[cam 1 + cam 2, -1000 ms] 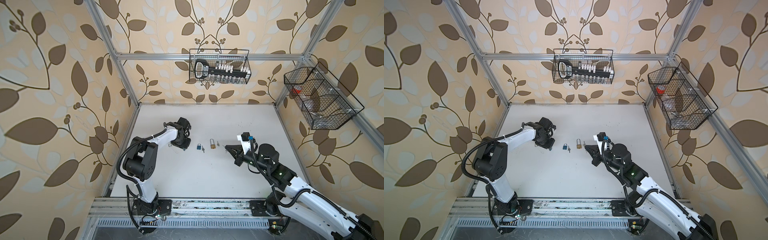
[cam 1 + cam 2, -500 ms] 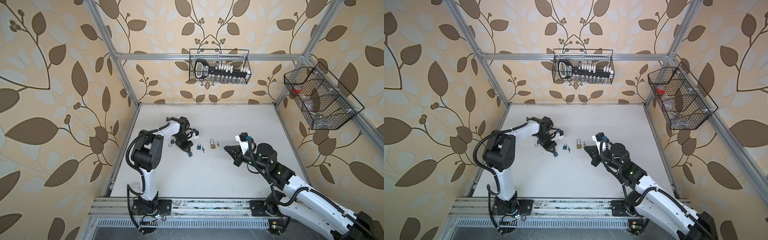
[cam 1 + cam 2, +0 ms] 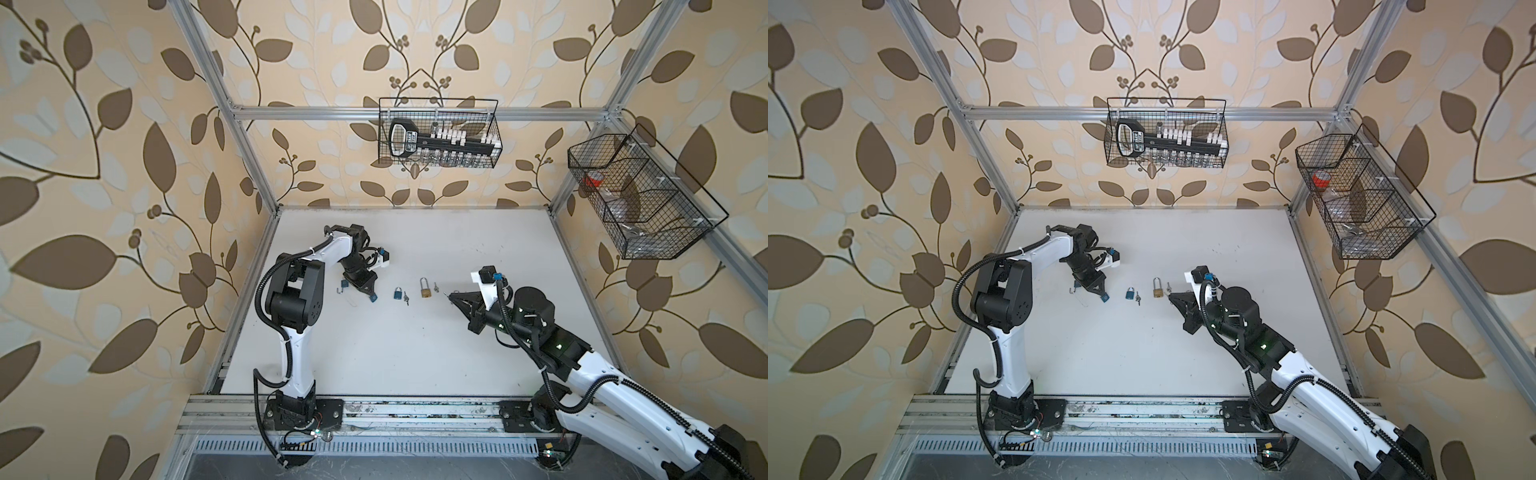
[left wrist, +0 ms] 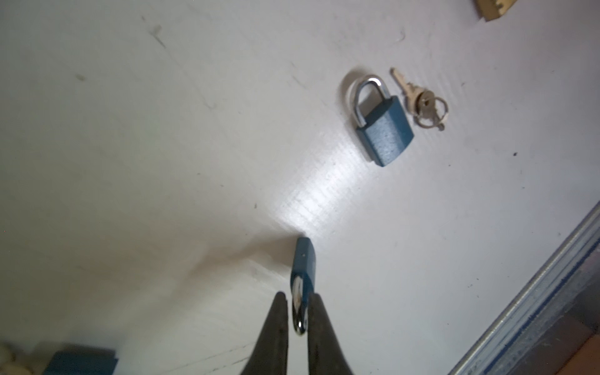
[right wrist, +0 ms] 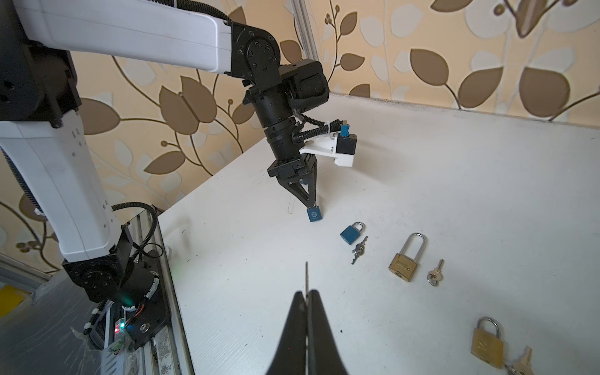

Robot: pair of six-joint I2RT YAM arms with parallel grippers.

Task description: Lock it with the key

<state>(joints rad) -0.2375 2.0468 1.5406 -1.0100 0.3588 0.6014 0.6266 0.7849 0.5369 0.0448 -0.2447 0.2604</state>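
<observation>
My left gripper [image 4: 297, 297] points down at the white table [image 3: 415, 353], left of the middle. Its jaws stand a little apart around the shackle of a small blue padlock [image 4: 305, 259], leaving a sliver of light on one side. That padlock [image 5: 314, 215] hangs below the fingertips, and its base seems to meet the table. My right gripper [image 5: 306, 293] is shut on a key [image 5: 306, 276], seen edge-on, whose blade sticks out past the tips. It hovers right of the middle in both top views, pointing at the left gripper [image 3: 371, 293].
Between the grippers lie a second blue padlock [image 3: 398, 293] with ringed keys [image 3: 406, 297] and a long-shackled brass padlock [image 3: 425, 289] with its own key [image 3: 436, 286]. Another brass padlock [image 5: 487, 344] lies near my right arm. Wire baskets [image 3: 438, 137] [image 3: 640, 199] hang on the walls.
My left arm turned above the left part of the table with the small blue padlock in its fingertips. Its jaws have now eased apart slightly. The right gripper barely moved.
</observation>
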